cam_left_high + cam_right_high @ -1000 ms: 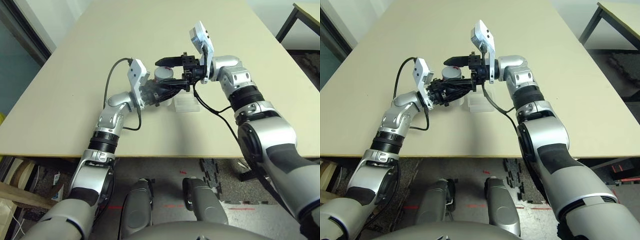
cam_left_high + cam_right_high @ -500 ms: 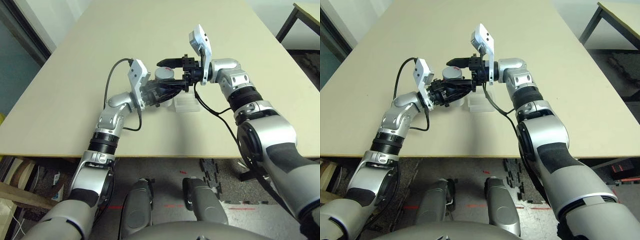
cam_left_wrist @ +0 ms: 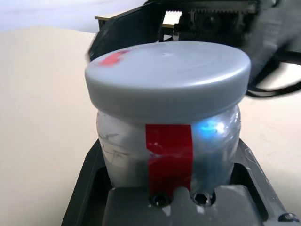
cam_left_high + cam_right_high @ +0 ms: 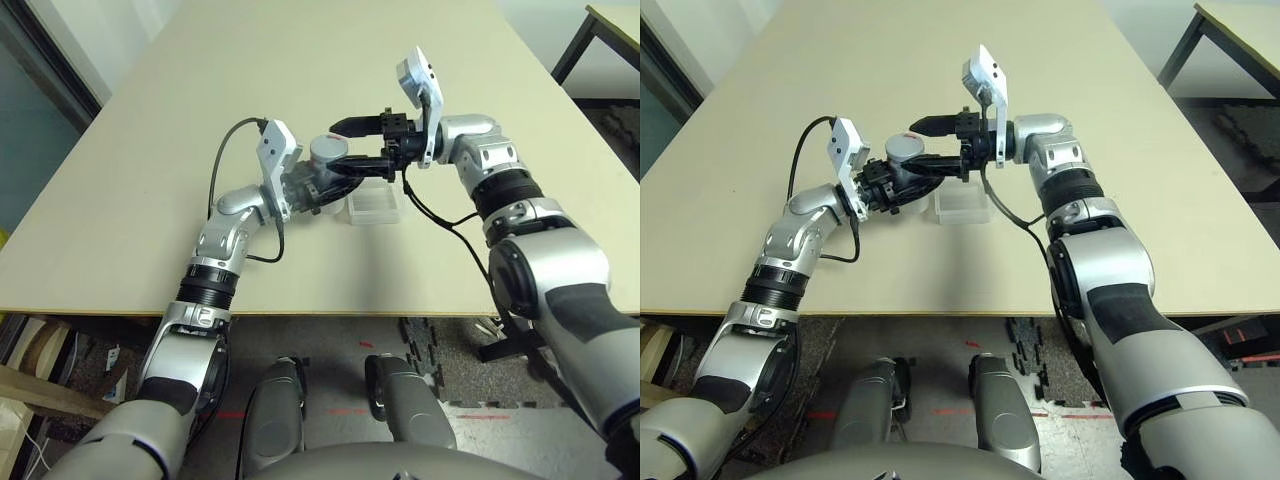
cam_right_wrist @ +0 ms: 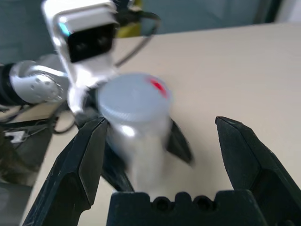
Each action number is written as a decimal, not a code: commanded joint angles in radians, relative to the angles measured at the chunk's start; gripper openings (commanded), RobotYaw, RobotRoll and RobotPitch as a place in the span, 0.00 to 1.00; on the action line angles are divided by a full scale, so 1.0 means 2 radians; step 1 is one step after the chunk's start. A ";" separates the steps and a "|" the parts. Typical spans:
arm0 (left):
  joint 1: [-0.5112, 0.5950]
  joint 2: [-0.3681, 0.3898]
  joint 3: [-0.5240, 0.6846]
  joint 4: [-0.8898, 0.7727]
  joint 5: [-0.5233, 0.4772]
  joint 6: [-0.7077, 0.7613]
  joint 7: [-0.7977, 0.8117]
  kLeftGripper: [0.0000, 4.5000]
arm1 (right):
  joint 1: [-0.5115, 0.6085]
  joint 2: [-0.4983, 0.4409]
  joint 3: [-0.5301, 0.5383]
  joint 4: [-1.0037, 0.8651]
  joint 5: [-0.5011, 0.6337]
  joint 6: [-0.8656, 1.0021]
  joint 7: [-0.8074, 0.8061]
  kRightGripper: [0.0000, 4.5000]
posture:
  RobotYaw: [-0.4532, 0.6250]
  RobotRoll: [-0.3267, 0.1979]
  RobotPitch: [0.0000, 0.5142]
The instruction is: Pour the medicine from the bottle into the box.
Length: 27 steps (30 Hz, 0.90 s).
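Two grippers meet at the bottle (image 4: 327, 152): the left gripper (image 4: 322, 181) pinches its body, the cap (image 3: 168, 75) on; the right gripper (image 4: 362, 142), jaws spread, should be centred around the cap — squarely — before closing, the box (image 4: 372, 206) lying just right.

capped bottle (image 4: 327, 152) between right claw (image 4: 352, 145) and bare table (image 4: 300, 60)
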 commanded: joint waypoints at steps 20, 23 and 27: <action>-0.001 -0.002 -0.004 0.000 0.002 -0.007 -0.011 0.58 | 0.005 0.009 0.002 -0.046 0.009 0.049 0.051 1.00 | 0.31 0.62 0.24; -0.002 -0.004 -0.005 -0.001 0.002 -0.007 -0.010 0.58 | 0.005 0.018 -0.001 -0.046 0.009 0.041 0.037 1.00 | 0.31 0.62 0.24; -0.001 -0.005 -0.005 -0.002 0.002 -0.007 -0.011 0.58 | 0.005 0.030 -0.002 -0.046 0.010 0.039 0.025 1.00 | 0.31 0.62 0.24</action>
